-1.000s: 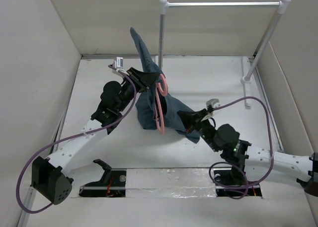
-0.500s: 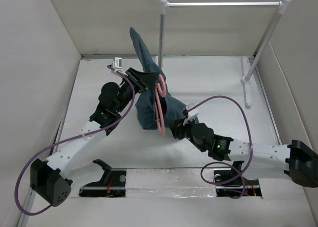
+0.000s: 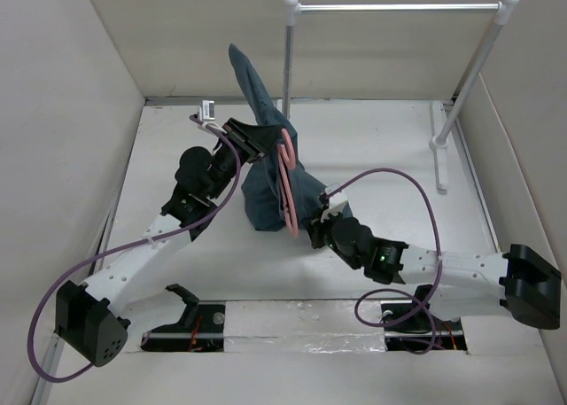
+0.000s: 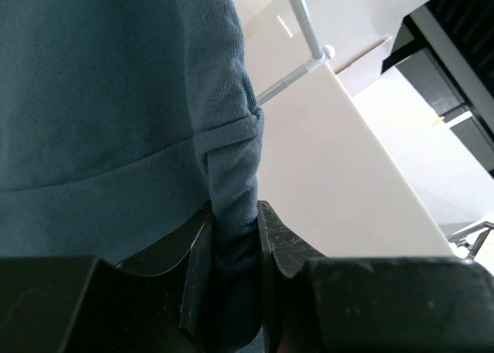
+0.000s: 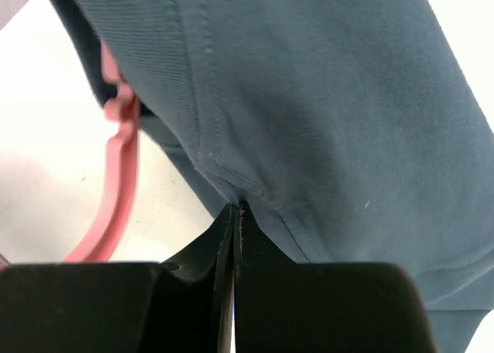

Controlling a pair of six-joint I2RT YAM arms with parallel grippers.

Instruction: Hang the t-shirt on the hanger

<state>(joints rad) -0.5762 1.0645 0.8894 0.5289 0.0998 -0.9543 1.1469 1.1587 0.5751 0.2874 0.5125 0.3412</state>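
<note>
Left pincer [image 4: 234, 214]: clenched on a bunched fold of the t-shirt [image 3: 259, 201]. Cloth fills the gap between its two fingers and spreads above them as a broad teal sheet (a stitched seam crosses it just past the tips).

From overhead we see the shirt lifted off the table [image 3: 372, 148] at this pincer. One end peaks up beyond it, toward the rail [image 3: 399, 7]. The bulk hangs down on the near side, between the two pincers.

Right pincer [image 5: 235, 208]: pressed closed, fingers meeting in a thin line. The tips touch the shirt's stitched hem at its lower edge. We cannot tell whether any cloth is caught between them.

Hanger [image 3: 288, 188]: pink, standing among the shirt's folds, just beside the left pincer and a little beyond the right one. In the right wrist view a length of it runs to one side of the tips. Its upper part sits against the cloth edge and its lower part lies over bare table.
</note>
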